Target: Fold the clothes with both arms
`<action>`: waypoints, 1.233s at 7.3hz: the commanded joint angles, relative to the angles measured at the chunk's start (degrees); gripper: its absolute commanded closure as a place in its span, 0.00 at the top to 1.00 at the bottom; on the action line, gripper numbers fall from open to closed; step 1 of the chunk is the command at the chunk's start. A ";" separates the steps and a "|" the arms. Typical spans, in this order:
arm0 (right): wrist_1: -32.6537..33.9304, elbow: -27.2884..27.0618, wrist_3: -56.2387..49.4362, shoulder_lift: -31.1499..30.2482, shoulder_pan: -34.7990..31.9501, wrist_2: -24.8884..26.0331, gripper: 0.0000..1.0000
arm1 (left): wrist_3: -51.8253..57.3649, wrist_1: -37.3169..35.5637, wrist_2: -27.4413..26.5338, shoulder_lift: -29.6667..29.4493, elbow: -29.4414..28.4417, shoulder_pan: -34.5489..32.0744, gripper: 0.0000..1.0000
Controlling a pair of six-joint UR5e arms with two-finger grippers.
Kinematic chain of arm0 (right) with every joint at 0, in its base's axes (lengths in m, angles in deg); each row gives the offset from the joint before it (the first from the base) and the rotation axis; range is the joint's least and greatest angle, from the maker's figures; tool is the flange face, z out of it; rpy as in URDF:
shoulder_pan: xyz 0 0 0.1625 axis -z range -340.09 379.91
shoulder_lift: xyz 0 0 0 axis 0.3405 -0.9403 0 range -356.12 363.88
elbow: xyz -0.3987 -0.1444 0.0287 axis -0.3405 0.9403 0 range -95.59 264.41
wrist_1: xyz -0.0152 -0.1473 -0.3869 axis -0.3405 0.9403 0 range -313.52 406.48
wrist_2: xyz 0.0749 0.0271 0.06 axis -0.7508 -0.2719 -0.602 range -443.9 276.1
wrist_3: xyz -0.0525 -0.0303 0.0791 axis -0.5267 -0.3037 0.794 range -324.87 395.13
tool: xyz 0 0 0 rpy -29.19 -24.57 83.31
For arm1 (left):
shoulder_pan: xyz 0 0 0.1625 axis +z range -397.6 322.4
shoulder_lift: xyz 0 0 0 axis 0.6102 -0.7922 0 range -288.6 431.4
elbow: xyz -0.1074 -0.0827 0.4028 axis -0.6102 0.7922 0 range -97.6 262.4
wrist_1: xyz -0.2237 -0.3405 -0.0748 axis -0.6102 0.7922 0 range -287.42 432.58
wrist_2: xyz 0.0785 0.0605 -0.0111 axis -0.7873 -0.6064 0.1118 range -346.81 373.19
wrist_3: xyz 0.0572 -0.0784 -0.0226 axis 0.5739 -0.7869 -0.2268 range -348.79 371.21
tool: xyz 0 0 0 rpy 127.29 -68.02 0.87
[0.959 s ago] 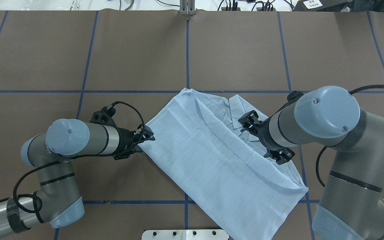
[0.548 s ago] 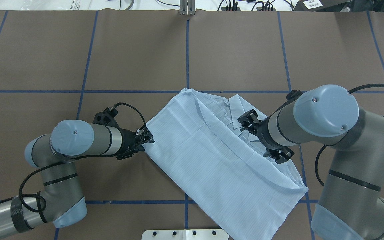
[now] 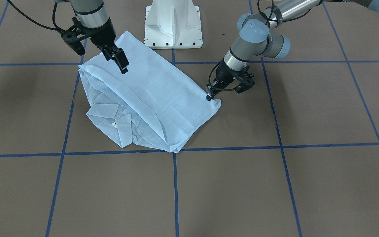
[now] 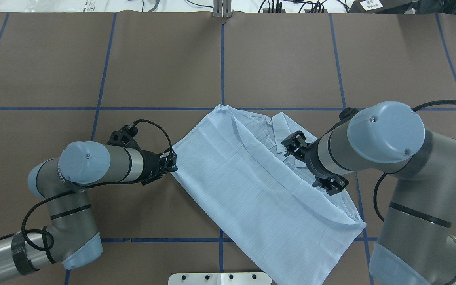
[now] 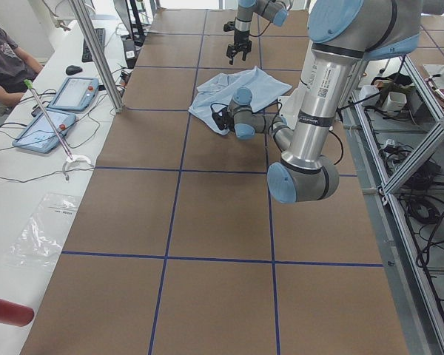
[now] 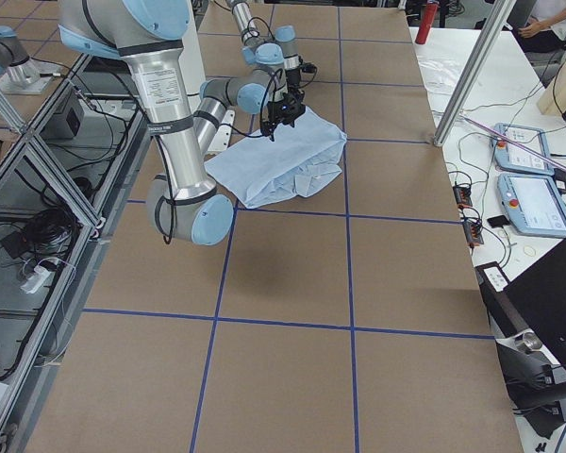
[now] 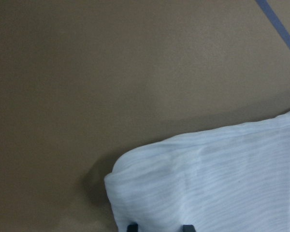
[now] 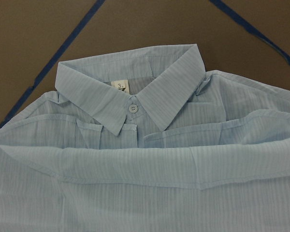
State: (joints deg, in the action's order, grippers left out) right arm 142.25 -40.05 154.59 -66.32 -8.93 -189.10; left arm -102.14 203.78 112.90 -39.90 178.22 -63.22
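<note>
Shirt: the thin pale-blue, finely striped button-up shirt (image 4: 251, 186) lies slantwise on the table just in front of the robot's base. It sits between the two arms as one broad, flat folded piece.
Done so far: the tail is folded up over the front. Its edge runs just below the pointed collar (image 8: 135, 82), where the white neck label (image 8: 120, 87) and a small white button (image 8: 132, 108) show. No sleeve trails loose, so I take them to be tucked inside.
Left to do: I judge the lengthwise folding still to be done. The cross fold, tail up towards the collar, is already made. The cloth puckers beside the collar and wants smoothing.
Left gripper: the black two-finger left gripper (image 4: 171, 163) sits low at the shirt's outer corner. Cloth lies between its fingertips (image 7: 132, 227), which stand fairly close; whether they bite I cannot tell.
Right gripper: the black two-finger right gripper (image 3: 120, 62) hangs over the folded-over edge, short of the collar. Its fingers are wide apart.
Surface: a flat, matte brown table cover (image 4: 93, 59), squared off by blue tape lines (image 4: 223, 59).
Room: a white pedestal base (image 3: 173, 23) and a white side bench (image 5: 4, 214) with a grey tablet pendant (image 5: 74, 92). A seated person (image 5: 4, 59), an aluminium post (image 5: 98, 59) and a red bottle (image 5: 4, 310) are also here.
</note>
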 commanded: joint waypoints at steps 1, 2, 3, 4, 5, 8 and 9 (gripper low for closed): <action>0.03 -0.08 0.07 -0.02 0.01 0.09 1.00 | 1.81 -0.07 -0.83 -0.23 -0.19 -3.80 0.00; 0.03 -0.08 0.07 -0.02 0.01 0.09 1.00 | 8.87 0.10 -0.66 -1.54 -1.76 -7.91 0.00; 0.03 -0.17 0.07 0.06 0.01 0.09 1.00 | 11.20 0.45 -0.48 -6.16 -9.35 -13.09 0.00; 0.03 -0.17 0.07 0.24 0.01 0.09 1.00 | 12.62 2.11 -0.48 -12.56 -18.91 -16.71 0.00; 0.11 0.44 -0.10 0.50 0.44 0.78 1.00 | 12.72 8.30 -0.66 -19.76 -31.44 -18.92 0.00; 0.03 6.75 -0.19 6.55 0.62 4.12 1.00 | 18.04 13.38 -0.05 -22.82 -37.64 -20.52 0.99; 0.11 8.78 -3.50 8.83 1.41 4.83 1.00 | 18.95 13.03 1.96 -21.86 -34.94 -21.22 1.00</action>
State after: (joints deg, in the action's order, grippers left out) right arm 142.30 -33.90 153.59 -60.11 -8.17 -185.42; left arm -85.34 216.83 113.25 -62.23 141.66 -83.74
